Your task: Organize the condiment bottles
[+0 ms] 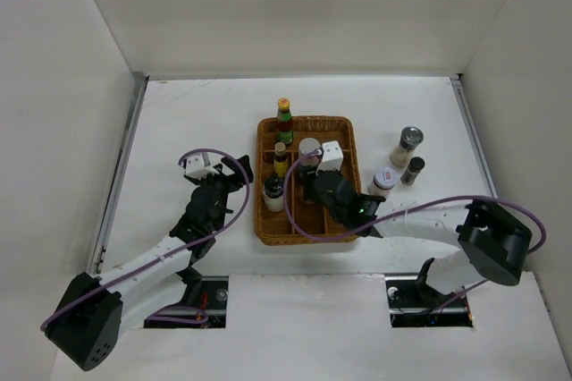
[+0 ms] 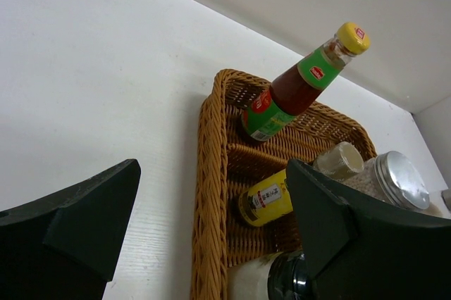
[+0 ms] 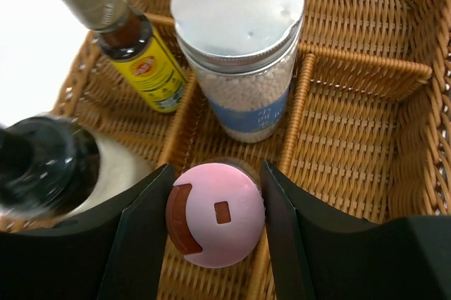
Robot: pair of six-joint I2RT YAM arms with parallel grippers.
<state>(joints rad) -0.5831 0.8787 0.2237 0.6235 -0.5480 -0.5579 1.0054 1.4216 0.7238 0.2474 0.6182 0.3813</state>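
My right gripper is over the brown wicker tray and is shut on the pink-lidded jar, one finger against each side of its lid, above the middle compartment. In the tray stand the green-labelled yellow-capped bottle, a yellow-labelled dark sauce bottle, a black-capped white bottle and the blue-banded jar. My left gripper is open and empty just left of the tray's left rim.
Right of the tray stand a silver-topped glass shaker, a small dark shaker and a white-lidded jar. The tray's right compartments hold nothing. White walls enclose the table on three sides.
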